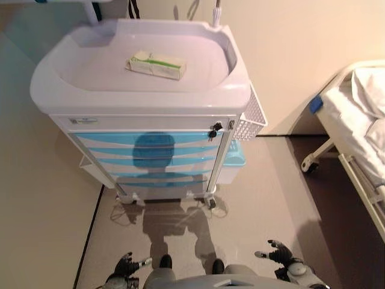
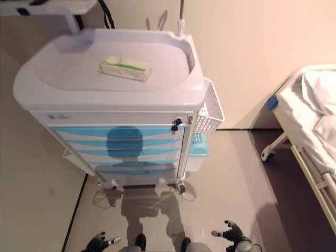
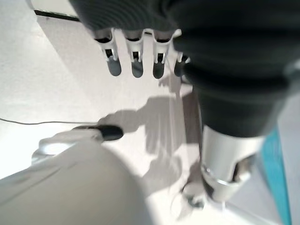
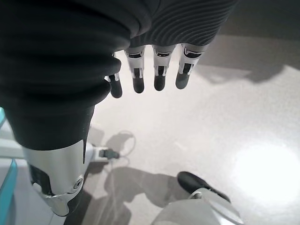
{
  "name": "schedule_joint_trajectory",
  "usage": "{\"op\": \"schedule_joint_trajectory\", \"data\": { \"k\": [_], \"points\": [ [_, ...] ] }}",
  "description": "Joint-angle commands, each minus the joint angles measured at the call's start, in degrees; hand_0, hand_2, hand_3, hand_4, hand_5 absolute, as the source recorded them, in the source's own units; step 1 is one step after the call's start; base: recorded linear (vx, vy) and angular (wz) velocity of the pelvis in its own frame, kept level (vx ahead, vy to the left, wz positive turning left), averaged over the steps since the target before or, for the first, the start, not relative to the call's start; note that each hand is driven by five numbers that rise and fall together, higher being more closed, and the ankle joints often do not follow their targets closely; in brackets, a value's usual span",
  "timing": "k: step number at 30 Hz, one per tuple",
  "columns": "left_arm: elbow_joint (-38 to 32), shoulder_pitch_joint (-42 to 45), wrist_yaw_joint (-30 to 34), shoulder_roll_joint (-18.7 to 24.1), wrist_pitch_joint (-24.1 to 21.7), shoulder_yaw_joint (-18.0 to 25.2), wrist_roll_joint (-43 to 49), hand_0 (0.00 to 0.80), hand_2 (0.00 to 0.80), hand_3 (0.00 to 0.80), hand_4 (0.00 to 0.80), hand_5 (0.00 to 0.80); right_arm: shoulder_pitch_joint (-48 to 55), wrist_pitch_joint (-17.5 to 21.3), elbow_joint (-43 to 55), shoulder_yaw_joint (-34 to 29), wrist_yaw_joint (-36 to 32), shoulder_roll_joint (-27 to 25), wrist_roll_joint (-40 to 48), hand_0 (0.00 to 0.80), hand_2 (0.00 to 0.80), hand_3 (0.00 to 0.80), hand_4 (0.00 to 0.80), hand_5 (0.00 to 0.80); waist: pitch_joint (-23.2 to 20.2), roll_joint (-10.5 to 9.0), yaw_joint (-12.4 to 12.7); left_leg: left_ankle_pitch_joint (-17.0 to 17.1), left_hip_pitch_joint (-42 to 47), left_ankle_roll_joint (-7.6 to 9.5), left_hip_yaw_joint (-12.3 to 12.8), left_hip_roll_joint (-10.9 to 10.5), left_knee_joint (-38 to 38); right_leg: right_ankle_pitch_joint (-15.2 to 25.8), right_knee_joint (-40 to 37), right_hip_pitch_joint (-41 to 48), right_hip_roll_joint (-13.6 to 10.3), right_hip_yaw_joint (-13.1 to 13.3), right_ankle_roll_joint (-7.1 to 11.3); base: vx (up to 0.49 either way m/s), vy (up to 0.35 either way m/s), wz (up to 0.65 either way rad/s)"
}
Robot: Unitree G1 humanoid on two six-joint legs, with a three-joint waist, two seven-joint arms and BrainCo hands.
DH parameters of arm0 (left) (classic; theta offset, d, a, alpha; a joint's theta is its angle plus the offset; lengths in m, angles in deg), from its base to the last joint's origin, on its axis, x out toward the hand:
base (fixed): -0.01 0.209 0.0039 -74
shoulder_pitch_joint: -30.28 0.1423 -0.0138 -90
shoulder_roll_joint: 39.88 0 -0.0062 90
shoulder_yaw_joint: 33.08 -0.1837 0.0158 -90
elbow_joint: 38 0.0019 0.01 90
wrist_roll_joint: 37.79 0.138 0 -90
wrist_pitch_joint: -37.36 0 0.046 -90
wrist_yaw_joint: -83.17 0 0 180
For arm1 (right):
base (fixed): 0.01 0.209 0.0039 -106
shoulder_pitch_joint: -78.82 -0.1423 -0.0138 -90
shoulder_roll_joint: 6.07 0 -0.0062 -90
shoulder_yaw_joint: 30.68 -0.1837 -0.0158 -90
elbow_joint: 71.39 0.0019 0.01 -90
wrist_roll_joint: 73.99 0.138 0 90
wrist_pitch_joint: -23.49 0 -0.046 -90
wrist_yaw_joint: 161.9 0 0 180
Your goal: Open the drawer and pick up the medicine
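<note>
Both hands, left hand (image 1: 124, 265) and right hand (image 1: 278, 252), hang empty at frame bottom, fingers relaxed; you risk missing the white cart's blue drawers (image 1: 171, 158), all closed, at centre

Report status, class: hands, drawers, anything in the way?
Left hand and right hand open, low, empty. Cart drawers all shut. Box on cart top. Path clear.

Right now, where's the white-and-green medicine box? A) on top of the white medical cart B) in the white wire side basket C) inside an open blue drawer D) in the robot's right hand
A: the white-and-green medicine box lies on the recessed top of the white medical cart, all blue drawers are closed, and both the left hand and right hand hang low and empty.
</note>
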Motion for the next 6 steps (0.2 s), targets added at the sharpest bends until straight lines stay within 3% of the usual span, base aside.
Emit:
{"op": "schedule_joint_trajectory", "data": {
  "k": [1,6],
  "points": [
    [1.65,-2.19,0.62,0.63,0.25,-0.53,6.58,0.000,0.000,0.000,0.000,0.000,-0.30,0.02,0.45,1.39,-0.62,-0.17,1.02,0.000,0.000,0.000,0.000,0.000,0.88,-1.14,1.35,-1.72,-0.13,3.10,1.63,-4.46,1.11,6.60,-8.04,1.70,-0.03,-0.20,3.37,0.063,0.002,-0.04],
    [2.11,-2.03,1.42,1.05,0.11,-3.00,10.52,0.000,0.000,0.000,0.000,0.000,0.11,-0.10,-0.07,2.83,-2.56,0.90,1.02,0.000,0.000,0.000,0.000,0.000,-1.25,-0.84,1.16,-1.18,2.56,2.91,1.59,-3.85,-1.64,5.88,-8.69,3.62,0.35,-0.58,3.24,0.049,0.002,0.01]
  ]
}}
